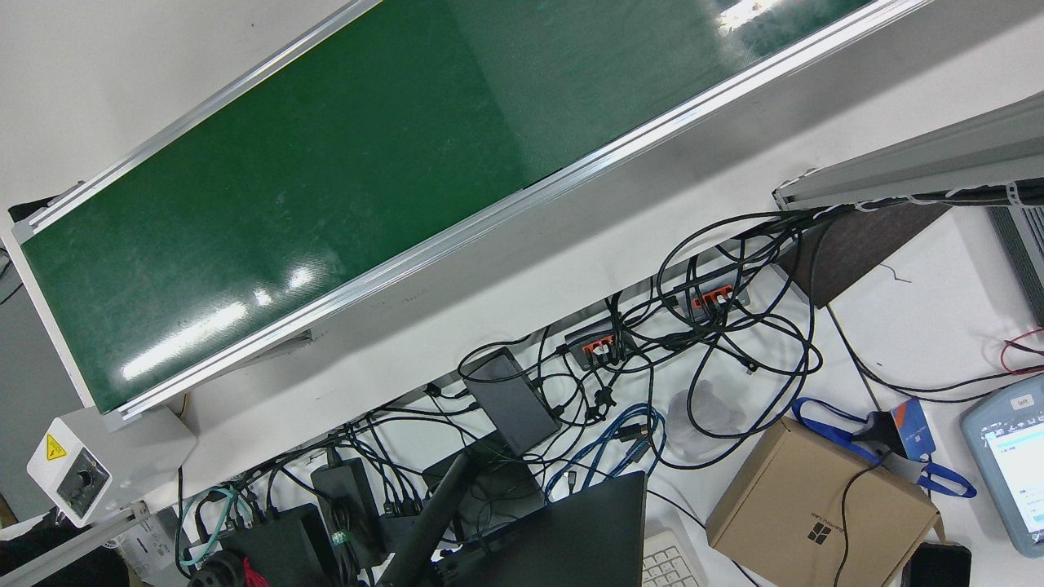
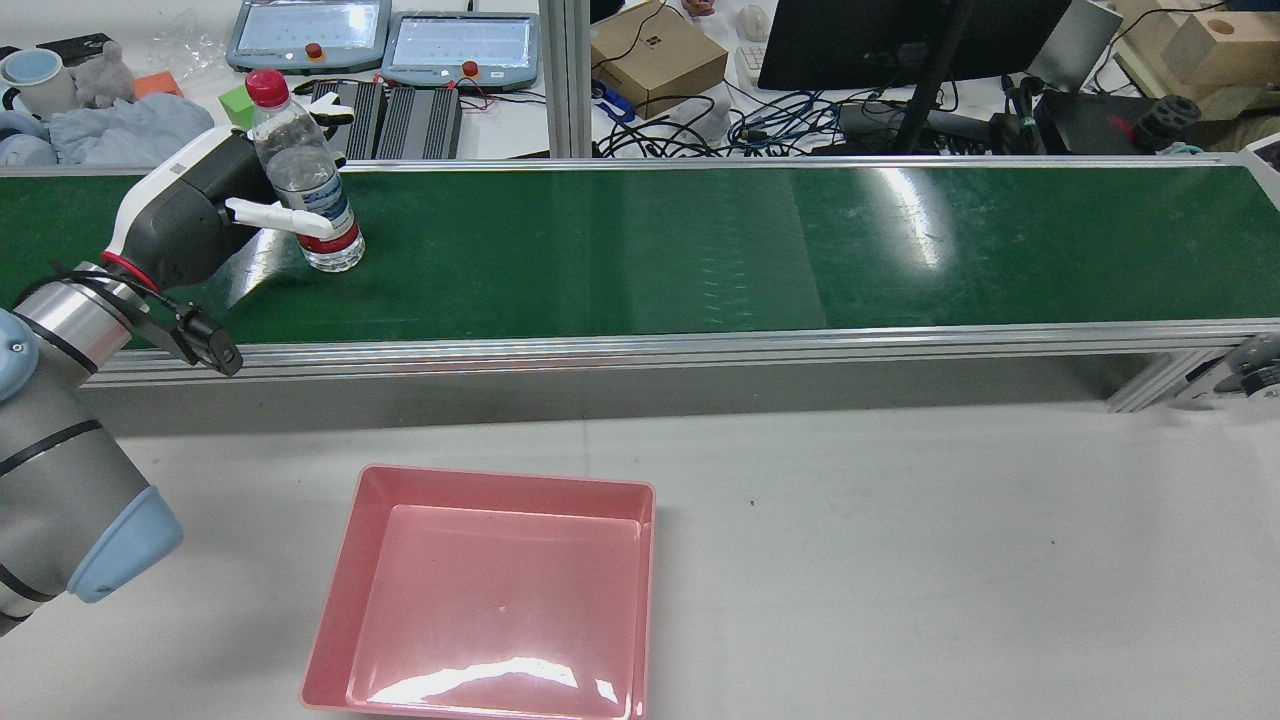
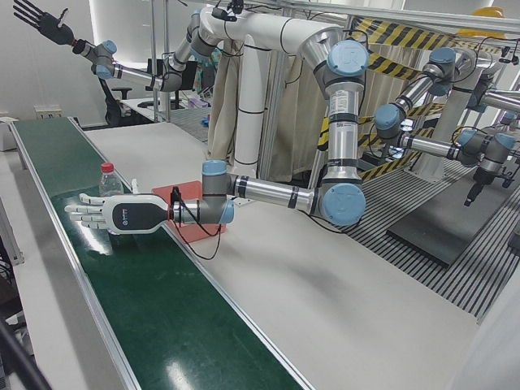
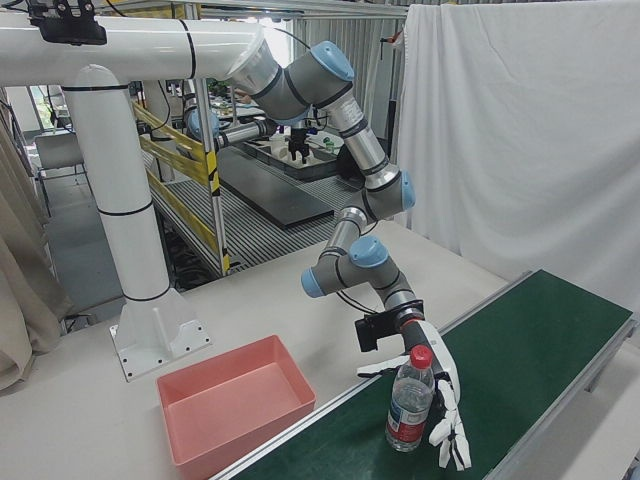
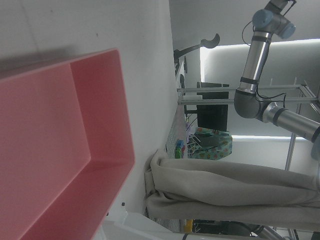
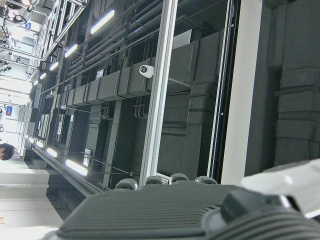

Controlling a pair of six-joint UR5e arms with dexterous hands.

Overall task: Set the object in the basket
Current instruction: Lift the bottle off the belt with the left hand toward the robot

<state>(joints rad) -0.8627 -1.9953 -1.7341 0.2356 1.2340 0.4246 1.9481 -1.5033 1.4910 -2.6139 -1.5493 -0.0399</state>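
The water bottle (image 2: 305, 185) stands upright on the green conveyor belt (image 2: 700, 245), near its left end as seen from behind the robot. The left hand (image 2: 195, 215) is right against it, fingers (image 2: 275, 215) spread and reaching round the bottle's side without having closed; I judge nothing is held yet. The pink basket (image 2: 480, 590) sits empty on the bench (image 2: 900, 560), this side of the belt and well apart from the bottle.

The risk I see is a topple: the bottle is tall and narrow, so a finger nudging it before the others close could knock it over and send it rolling. A loose grip on the smooth plastic could also let it slip during the carry. The right hand shows only as a raised arm (image 3: 49, 28) far off, fingers splayed, holding nothing.
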